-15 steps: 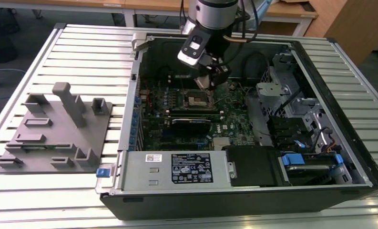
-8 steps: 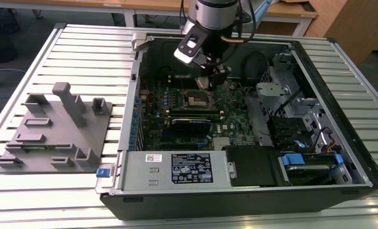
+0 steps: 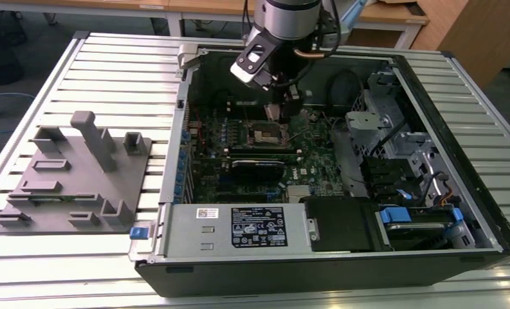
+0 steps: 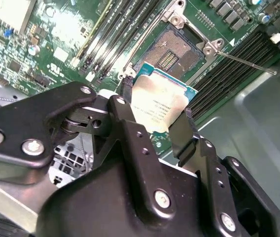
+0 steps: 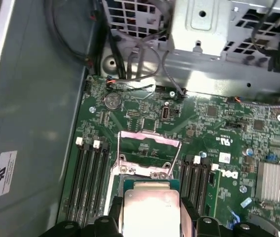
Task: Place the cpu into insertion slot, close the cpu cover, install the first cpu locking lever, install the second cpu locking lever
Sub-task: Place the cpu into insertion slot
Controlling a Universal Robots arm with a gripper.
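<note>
My tool (image 4: 156, 111) pinches the cpu (image 4: 163, 96) by two opposite edges, its black fingers (image 4: 130, 128) narrow around it. I judge this keeps the underside free for the contacts. The chip hangs tilted, near the insertion slot (image 4: 173, 49), not yet seated. It has a dull silver lid on a green base. The slot's gold-brown field looks finely grained. The cpu cover (image 5: 150, 133), a thin metal frame, stands swung up, leaving the slot open.

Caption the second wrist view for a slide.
Gripper holds the cpu close to the open insertion slot.

PC case (image 3: 323, 278) on slat table (image 3: 109, 71) — grey jig (image 3: 66, 188) alongside.
</note>
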